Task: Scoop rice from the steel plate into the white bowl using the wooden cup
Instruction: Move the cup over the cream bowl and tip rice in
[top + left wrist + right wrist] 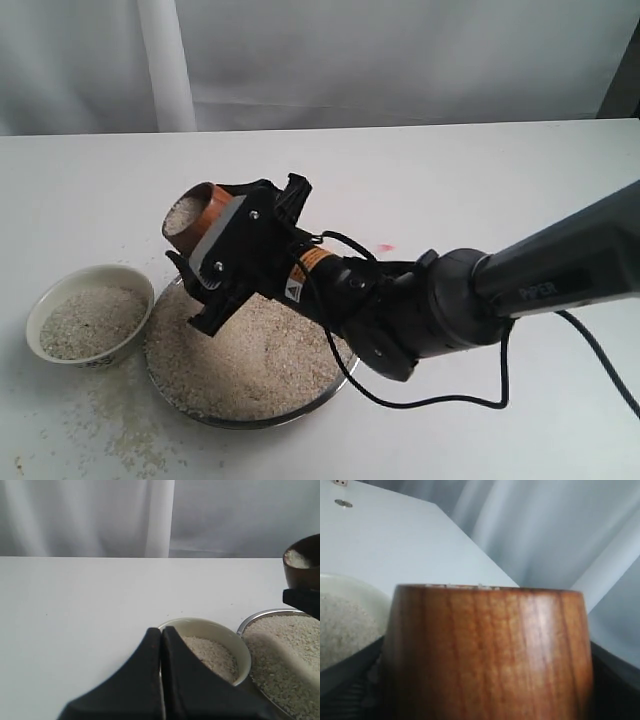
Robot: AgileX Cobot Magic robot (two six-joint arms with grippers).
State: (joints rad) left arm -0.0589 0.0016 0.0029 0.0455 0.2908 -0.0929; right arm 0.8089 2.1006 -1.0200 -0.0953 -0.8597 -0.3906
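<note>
The wooden cup (205, 218), filled with rice (187, 210), hangs tilted above the left edge of the steel plate (250, 422), with my right gripper (215, 238) shut on it. In the right wrist view the wooden cup (487, 650) fills the picture between the dark fingers (615, 680). A wide heap of rice (260, 360) covers the plate. Left of the plate stands the white bowl (38, 305), partly filled with rice (90, 322). My left gripper (161, 632) is shut on nothing, just in front of the white bowl (210, 623); it is outside the exterior view.
Loose grains (110, 420) are scattered on the white table in front of the bowl and plate. The right arm's black cable (440, 400) loops over the table right of the plate. A small red mark (385, 247) lies behind the arm. A white curtain hangs at the back.
</note>
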